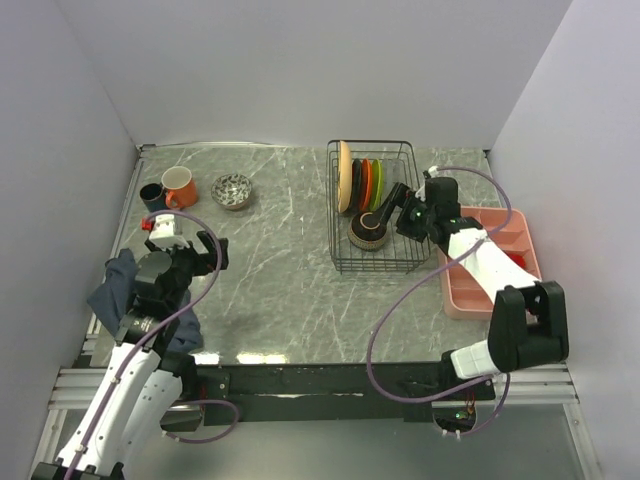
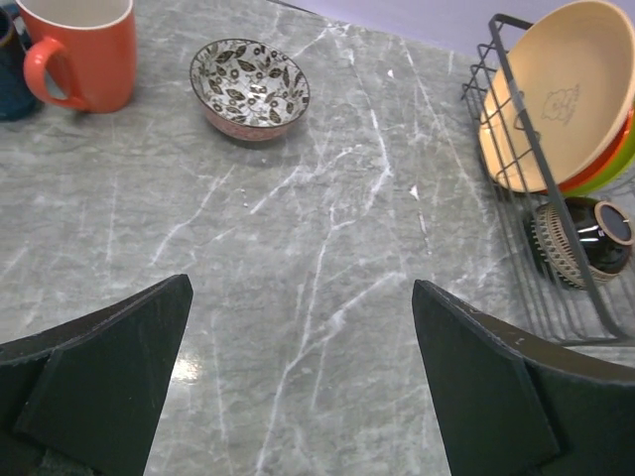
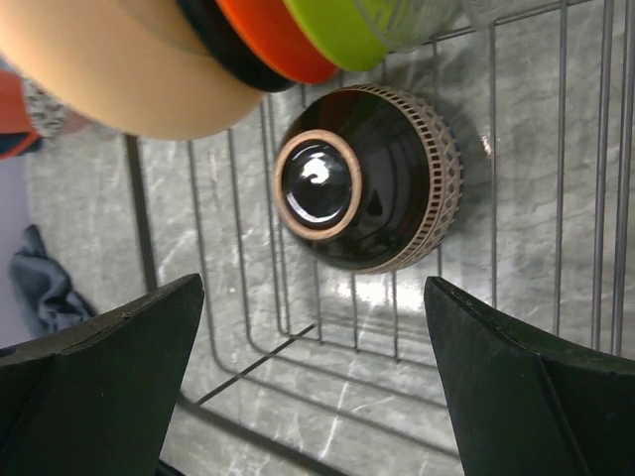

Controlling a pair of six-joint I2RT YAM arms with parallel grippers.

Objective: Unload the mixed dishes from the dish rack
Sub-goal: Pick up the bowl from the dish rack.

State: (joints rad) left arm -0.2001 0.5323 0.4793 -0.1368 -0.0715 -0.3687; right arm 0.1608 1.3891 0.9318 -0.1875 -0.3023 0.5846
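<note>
A pink tray (image 1: 465,296) sits far right, a blue-grey cloth (image 1: 108,290) far left.

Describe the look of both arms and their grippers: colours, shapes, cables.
Both arms pair white shell links with black joint housings: the left arm and the right arm. A thin purplish cable loops loose beside each. The left gripper and the right gripper have flat, matte black, wedge-shaped fingers.

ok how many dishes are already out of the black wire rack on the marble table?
3, all far left: small dark-blue cup, orange ceramic mug next to it, black-and-white patterned bowl further right. None look hidden.
</note>
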